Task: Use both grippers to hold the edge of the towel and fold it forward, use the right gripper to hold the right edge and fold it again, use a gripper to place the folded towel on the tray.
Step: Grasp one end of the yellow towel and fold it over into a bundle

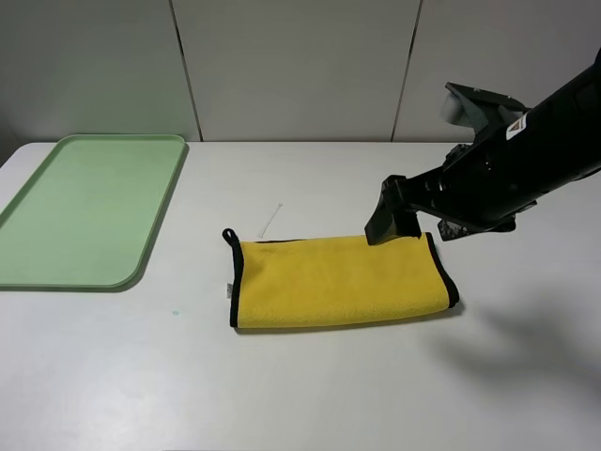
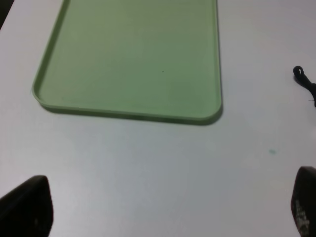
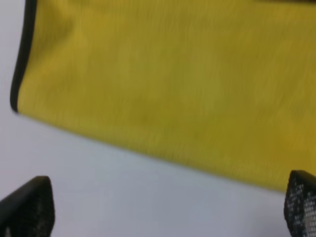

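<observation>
You had the folded yellow towel (image 1: 343,282) flat on the bench (image 1: 310,395), your right tool (image 1: 392,224) wide open and empty well above its far right corner, and your left tool (image 2: 163,207), equally wide and empty, over the bench near the green tray (image 1: 66,285) farther back.

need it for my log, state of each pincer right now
left pincer: open, holding nothing
right pincer: open, holding nothing, high above the towel

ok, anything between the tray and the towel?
Nothing in the way: only bare table between the tray and the towel, bar a tiny teal speck. The exterior high view shows it; the left wrist view agrees.
</observation>
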`<state>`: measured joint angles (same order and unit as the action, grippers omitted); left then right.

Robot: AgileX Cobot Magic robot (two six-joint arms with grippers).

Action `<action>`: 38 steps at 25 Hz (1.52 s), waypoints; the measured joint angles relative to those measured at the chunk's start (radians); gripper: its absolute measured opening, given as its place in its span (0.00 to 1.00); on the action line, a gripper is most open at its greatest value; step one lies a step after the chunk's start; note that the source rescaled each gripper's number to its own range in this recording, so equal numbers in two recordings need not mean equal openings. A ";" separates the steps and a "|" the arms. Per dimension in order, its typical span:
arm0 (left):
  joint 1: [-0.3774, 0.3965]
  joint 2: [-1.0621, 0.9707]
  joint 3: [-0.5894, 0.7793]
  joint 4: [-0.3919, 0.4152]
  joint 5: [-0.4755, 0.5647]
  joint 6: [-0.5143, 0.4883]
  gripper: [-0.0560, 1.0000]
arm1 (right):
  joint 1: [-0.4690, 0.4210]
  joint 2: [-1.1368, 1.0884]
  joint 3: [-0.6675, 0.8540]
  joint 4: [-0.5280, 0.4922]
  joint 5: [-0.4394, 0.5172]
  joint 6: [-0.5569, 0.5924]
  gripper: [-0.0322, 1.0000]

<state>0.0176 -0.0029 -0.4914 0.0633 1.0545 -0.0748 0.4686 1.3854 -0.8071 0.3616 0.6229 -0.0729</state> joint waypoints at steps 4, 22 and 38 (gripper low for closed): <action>0.000 0.000 0.000 0.000 0.000 0.000 0.97 | 0.000 0.000 0.000 -0.028 -0.080 0.011 1.00; 0.000 0.000 0.000 0.025 0.000 0.000 0.96 | -0.049 0.238 0.000 -0.172 -0.174 0.192 1.00; 0.000 0.000 0.000 0.025 0.000 0.000 0.96 | -0.212 0.405 -0.001 -0.256 -0.232 0.202 1.00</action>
<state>0.0176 -0.0029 -0.4914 0.0883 1.0545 -0.0748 0.2571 1.7903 -0.8079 0.1051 0.3908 0.1289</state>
